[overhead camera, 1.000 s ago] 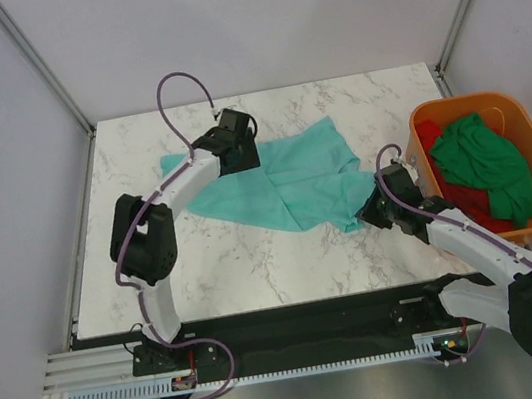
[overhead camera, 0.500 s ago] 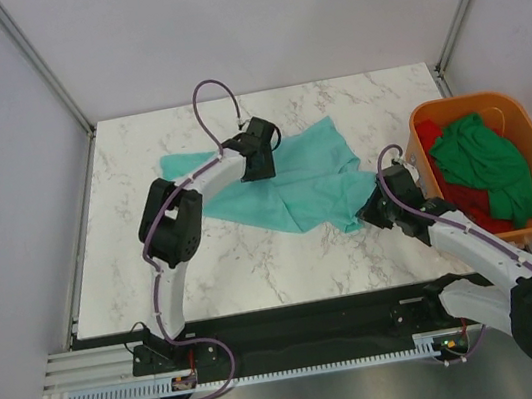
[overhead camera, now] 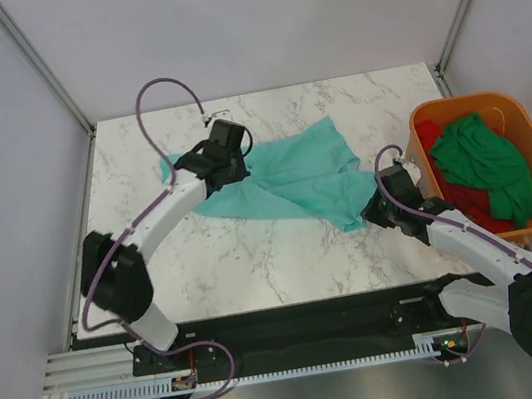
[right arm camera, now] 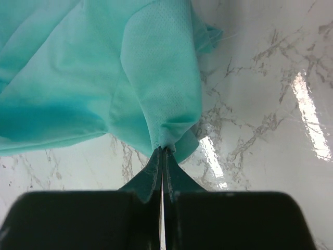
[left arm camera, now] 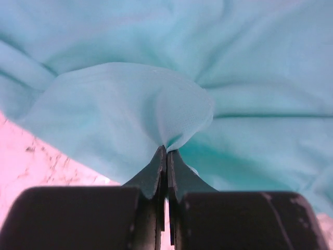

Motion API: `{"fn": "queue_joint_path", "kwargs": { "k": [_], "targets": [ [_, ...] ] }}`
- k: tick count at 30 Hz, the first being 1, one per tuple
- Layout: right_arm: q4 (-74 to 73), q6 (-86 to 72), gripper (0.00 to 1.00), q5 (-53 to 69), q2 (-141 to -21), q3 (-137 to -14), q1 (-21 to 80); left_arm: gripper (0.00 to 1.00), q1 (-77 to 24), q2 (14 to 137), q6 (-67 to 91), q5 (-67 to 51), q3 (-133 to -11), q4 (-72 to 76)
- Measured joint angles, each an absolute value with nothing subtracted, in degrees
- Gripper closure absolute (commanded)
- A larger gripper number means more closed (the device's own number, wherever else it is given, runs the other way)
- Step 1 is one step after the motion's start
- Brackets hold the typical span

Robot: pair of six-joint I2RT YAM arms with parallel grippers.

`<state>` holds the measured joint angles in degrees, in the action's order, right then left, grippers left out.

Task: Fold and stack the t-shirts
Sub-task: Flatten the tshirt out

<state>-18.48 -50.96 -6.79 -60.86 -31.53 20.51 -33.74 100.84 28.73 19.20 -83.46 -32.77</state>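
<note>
Top external view, item 1: teal t-shirt (overhead camera: 288, 181), lying spread across the middle of the marble table (overhead camera: 246, 263), short of the orange tub (overhead camera: 432, 114) at the right. Left gripper (overhead camera: 226, 153) sits on the shirt's left part. Half a second ago it stood further right, over the shirt's middle, and its elbow has since swung out toward the table's left edge. The cloth follows: the slack lobe that sagged toward the near edge 1 second ago is drawn up, and the near hem now runs as a fairly straight line between the 2 grippers. Right gripper (overhead camera: 377, 208) holds its place at the near right corner, unmoved across the 3 pictures. Left wrist view: jaws pressed together on a raised pucker of teal cloth. Right wrist view: jaws likewise pinched on a corner fold, marble beneath. Item 2: green t-shirt (overhead camera: 483, 160) and red t-shirt (overhead camera: 475, 207), heaped in the tub, untouched. Assessment: the stage is flattening, the shirt stretched between 2 pinches; no fold is yet made and nothing is stacked, so most of the task remains.
</note>
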Motion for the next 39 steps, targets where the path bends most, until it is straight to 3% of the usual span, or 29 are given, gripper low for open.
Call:
{"fn": "queue_joint_path", "kwargs": {
  "k": [3, 6, 8, 9, 12, 14, 16, 20, 27, 35, 38, 39],
  "targets": [
    [-18.8, -50.3, 1.00, -7.9, -60.9, -31.6, 20.5, 0.98, -33.1, 87.8, 31.9, 19.0, -72.6, -32.1],
    [-19.1, -49.6, 1.00, -8.5, -61.0, -31.6, 20.5, 0.91, -31.6, 75.5, 37.4, 17.8, -58.6, -32.2],
    [-19.4, -49.0, 1.00, -8.7, -60.9, -31.6, 20.5, 0.66, -30.2, 69.1, 41.3, 17.2, -49.7, -32.6],
    [-19.6, -48.8, 1.00, -8.8, -60.9, -31.6, 20.5, 0.60, -29.4, 65.6, 43.7, 16.4, -45.1, -33.6],
    [-20.8, -48.0, 1.00, -9.0, -60.9, -31.7, 20.5, 0.60, -26.9, 53.4, 50.7, 14.8, -32.8, -36.6],
    [-21.7, -47.7, 1.00, -9.0, -60.9, -31.9, 20.5, 0.60, -26.3, 49.1, 52.6, 14.4, -30.7, -38.1],
    [-22.2, -47.3, 1.00, -9.0, -60.9, -32.1, 20.5, 0.35, -26.2, 47.4, 53.4, 14.4, -30.9, -38.4],
    [-23.3, -46.9, 1.00, -9.0, -59.7, -32.3, 20.5, 0.28, -25.6, 54.9, 52.2, 15.0, -36.8, -38.3],
    [-24.0, -46.8, 1.00, -8.8, -57.6, -32.8, 20.5, 0.33, -24.9, 79.7, 42.2, 13.3, -52.3, -36.4],
    [-24.3, -46.8, 1.00, -8.9, -57.3, -32.8, 20.5, 0.34, -25.5, 92.2, 31.1, 11.5, -59.5, -35.4],
    [-24.3, -46.8, 1.00, -8.9, -57.3, -32.8, 20.5, 0.50, -25.5, 94.7, 29.6, 11.4, -59.2, -35.4],
    [-24.3, -46.8, 1.00, -8.9, -57.3, -32.8, 20.5, 0.63, -25.5, 95.1, 29.5, 11.6, -58.8, -35.4]
  ]
}}
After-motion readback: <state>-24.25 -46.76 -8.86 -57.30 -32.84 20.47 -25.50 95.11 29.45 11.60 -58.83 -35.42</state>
